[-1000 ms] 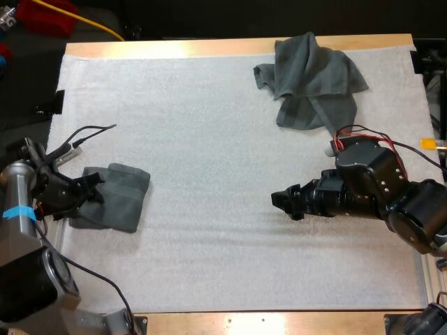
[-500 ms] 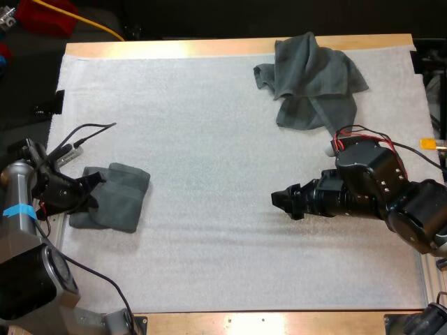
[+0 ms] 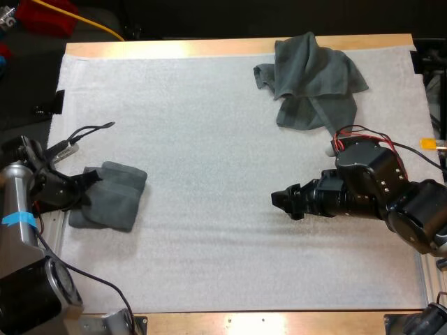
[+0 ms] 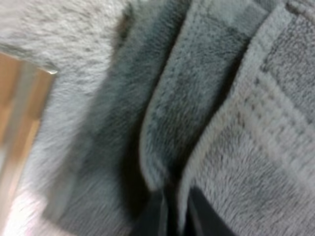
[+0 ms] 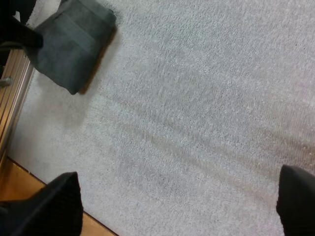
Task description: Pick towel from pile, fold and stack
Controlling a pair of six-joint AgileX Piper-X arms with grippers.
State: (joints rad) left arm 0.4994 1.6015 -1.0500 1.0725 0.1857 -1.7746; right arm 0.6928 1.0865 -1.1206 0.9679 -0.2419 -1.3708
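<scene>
A folded dark grey-green towel (image 3: 112, 199) lies at the mat's left edge. My left gripper (image 3: 87, 188) is at its left side, shut on a thin fold of the folded towel (image 4: 206, 98), with the two finger tips (image 4: 155, 216) pinching the cloth. A crumpled towel (image 3: 311, 80) sits at the far right of the mat. My right gripper (image 3: 283, 202) hovers over the mat right of centre, open and holding nothing, pointing left. In the right wrist view its fingers (image 5: 54, 196) stand wide apart over bare mat, with the folded towel (image 5: 71, 42) far off.
The white mat (image 3: 209, 139) covers most of the wooden table (image 3: 209, 47). The metal rail and the table's left edge (image 4: 19, 123) run right beside the folded towel. The other arm's dark fingers (image 5: 19, 34) touch that towel's edge.
My left gripper has shut on the folded towel's edge and drawn it slightly to the left. The right arm has stayed still.
</scene>
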